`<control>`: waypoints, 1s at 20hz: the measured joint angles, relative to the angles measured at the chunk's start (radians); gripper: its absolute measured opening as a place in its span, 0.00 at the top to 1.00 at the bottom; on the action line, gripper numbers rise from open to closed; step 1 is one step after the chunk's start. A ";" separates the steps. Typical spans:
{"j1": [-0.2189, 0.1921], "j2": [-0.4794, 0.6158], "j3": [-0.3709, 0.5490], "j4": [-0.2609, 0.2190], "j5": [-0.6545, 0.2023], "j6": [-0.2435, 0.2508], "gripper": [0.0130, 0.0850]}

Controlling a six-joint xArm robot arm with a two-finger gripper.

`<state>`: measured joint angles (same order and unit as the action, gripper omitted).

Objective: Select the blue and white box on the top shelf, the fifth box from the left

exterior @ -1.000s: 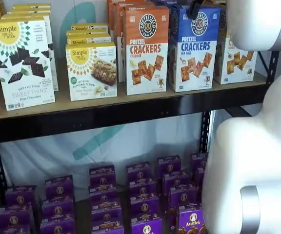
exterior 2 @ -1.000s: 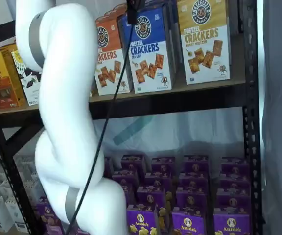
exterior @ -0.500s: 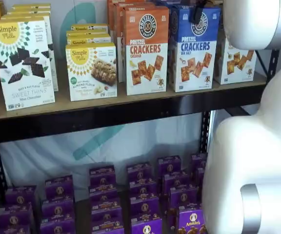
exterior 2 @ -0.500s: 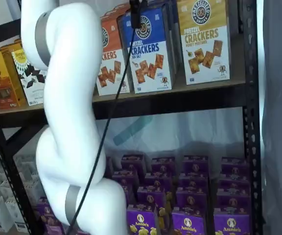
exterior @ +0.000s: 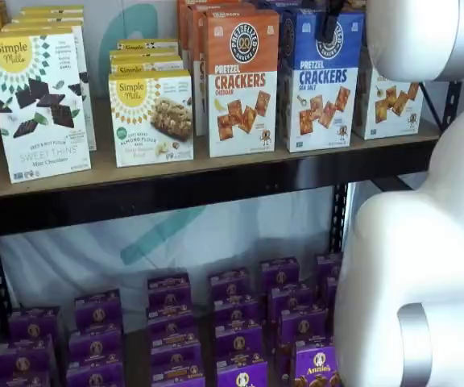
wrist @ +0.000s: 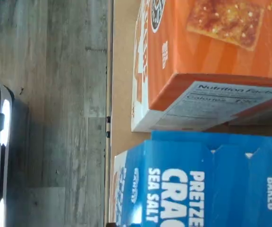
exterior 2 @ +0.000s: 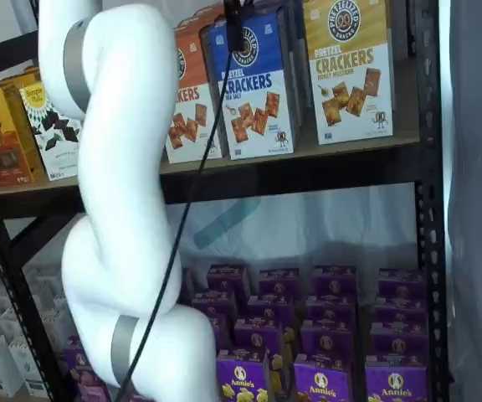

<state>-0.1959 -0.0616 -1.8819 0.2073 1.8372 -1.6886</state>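
Where the arm is standing: white arm [exterior: 425,242] is covering the right side in a shelf view and the left side in a shelf view [exterior 2: 124,209].
Top shelf: top shelf [exterior: 176,173] is a tan board in a black frame, carrying upright cartons in a row.
Lower level: purple boxes [exterior: 176,322] are sitting in rows below, well apart from the pincer.
Task box: blue and white box [exterior: 321,89] is standing upright on the top shelf in both shelf views [exterior 2: 253,92], between the orange-topped box [exterior: 242,81] and the yellow-topped box [exterior 2: 350,67], just beside each.
Wrist view: blue carton [wrist: 197,184] is showing its top flap close up, with the orange carton [wrist: 211,56] just beside it and the shelf board under both.
Other cartons: Simple Mills boxes [exterior: 39,105] are standing further along the same shelf.
Pincer: pincer [exterior: 329,32] is hanging at the blue box's upper edge; only one black finger is showing [exterior 2: 235,33]; jaws are standing wide, gripping nothing.
Cable: black cable [exterior 2: 191,193] is hanging down from the pincer across the shelf front.
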 joint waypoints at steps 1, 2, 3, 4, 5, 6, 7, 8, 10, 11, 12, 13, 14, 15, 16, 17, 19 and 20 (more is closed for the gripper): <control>0.000 0.002 -0.004 -0.004 0.005 -0.001 0.00; 0.002 0.005 -0.010 -0.010 0.012 -0.001 0.00; 0.003 0.007 -0.013 -0.015 0.017 -0.002 0.00; 0.004 0.008 -0.017 -0.020 0.021 -0.002 0.00; 0.005 0.008 -0.018 -0.026 0.024 -0.003 0.00; 0.007 0.007 -0.017 -0.031 0.025 -0.003 0.00; 0.010 0.004 -0.012 -0.037 0.022 -0.003 0.00; 0.013 0.002 -0.008 -0.041 0.020 -0.003 0.00; 0.017 -0.002 0.000 -0.047 0.017 -0.001 0.00; 0.019 -0.004 0.003 -0.049 0.016 0.000 0.00; 0.021 -0.004 0.005 -0.050 0.016 0.002 0.00; 0.023 -0.005 0.007 -0.051 0.015 0.003 0.00; 0.025 -0.007 0.012 -0.052 0.014 0.005 0.00; 0.027 -0.009 0.016 -0.052 0.012 0.006 0.00; 0.028 -0.011 0.020 -0.051 0.010 0.008 0.00; 0.029 -0.013 0.023 -0.050 0.008 0.009 0.00; 0.029 -0.017 0.031 -0.047 0.003 0.010 0.00; 0.030 -0.019 0.034 -0.046 0.002 0.010 0.00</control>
<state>-0.1661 -0.0805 -1.8483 0.1613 1.8391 -1.6782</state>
